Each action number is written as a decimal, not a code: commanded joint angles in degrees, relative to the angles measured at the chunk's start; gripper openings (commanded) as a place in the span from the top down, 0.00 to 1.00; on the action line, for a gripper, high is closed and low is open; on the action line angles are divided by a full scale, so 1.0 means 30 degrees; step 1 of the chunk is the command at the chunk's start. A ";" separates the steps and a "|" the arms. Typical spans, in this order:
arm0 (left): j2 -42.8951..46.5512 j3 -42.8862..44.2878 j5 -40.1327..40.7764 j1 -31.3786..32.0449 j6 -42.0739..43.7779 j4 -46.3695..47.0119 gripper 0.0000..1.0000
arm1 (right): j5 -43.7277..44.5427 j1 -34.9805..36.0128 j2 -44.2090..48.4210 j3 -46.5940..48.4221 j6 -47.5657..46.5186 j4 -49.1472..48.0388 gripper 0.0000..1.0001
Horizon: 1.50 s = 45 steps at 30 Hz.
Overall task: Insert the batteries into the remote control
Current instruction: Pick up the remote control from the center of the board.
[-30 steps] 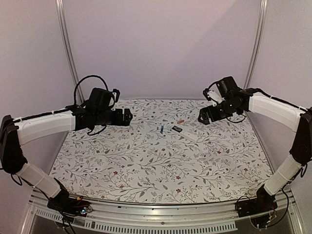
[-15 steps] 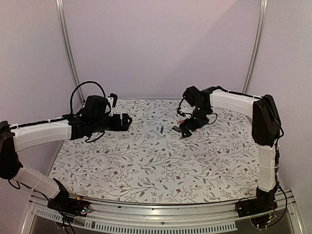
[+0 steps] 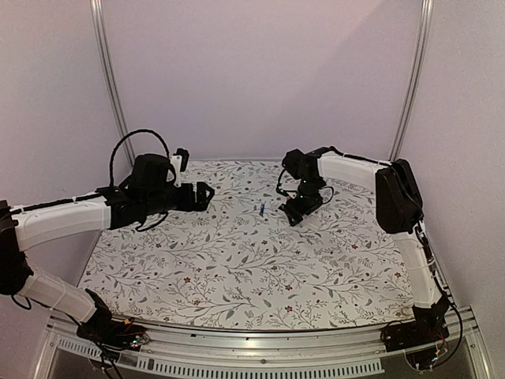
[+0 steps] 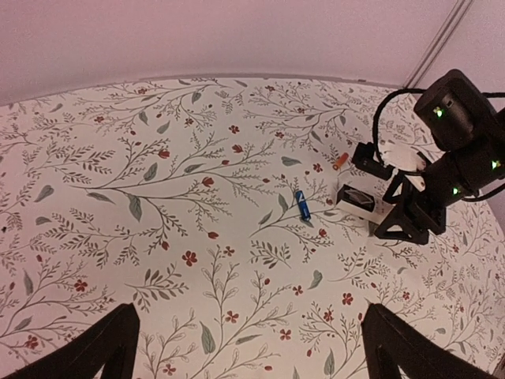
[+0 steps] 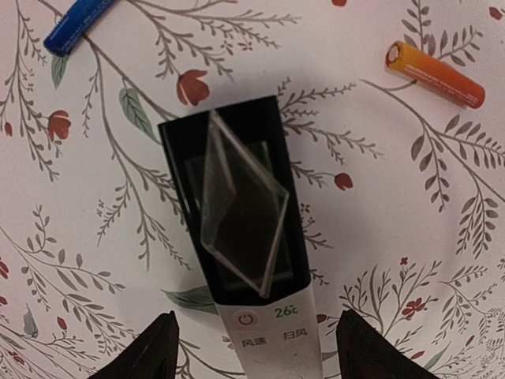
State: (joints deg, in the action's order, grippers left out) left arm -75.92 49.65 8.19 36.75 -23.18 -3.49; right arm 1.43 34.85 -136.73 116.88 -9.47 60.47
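From its base at the near edge, our left arm reaches low across the table with the forearm almost level. The left gripper hangs in the air, fingers spread wide with nothing between them.

Our right arm rises steeply at the right side, folds at the elbow and stretches toward the middle. The right gripper points down, its fingers apart on either side of the remote control, with a gap on each side and nothing pinched.

From above, that gripper hides most of the remote, and we cannot find the orange battery there. In the right wrist view the remote's white plastic end is cut off. A clear angular pane lies askew on its glossy black end; we cannot tell what it is.

Both batteries are smooth cylinders lying flat on the matte, leaf-and-flower printed cloth, apart from the remote. The blue battery is partly cut off.
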 commanded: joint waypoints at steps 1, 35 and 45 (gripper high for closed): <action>0.0277 -0.0377 0.0022 0.0347 0.0380 0.0455 0.00 | -0.0210 0.0031 -0.0957 0.1428 -0.0363 0.0591 0.36; 0.1577 -0.2604 -0.7987 0.0698 0.0938 0.7848 0.00 | -1.4089 -0.0031 1.1175 -0.6977 0.4479 -1.2199 0.91; -0.0479 -0.1651 -1.1878 0.2734 -0.0574 1.4018 0.00 | -1.7568 0.0358 1.4497 -1.0579 0.9162 -2.0650 0.91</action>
State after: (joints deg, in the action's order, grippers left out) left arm -74.15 42.59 -22.09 42.54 -22.72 30.00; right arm -45.60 34.92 -96.55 87.88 9.98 12.36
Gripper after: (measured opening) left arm 0.995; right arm 0.277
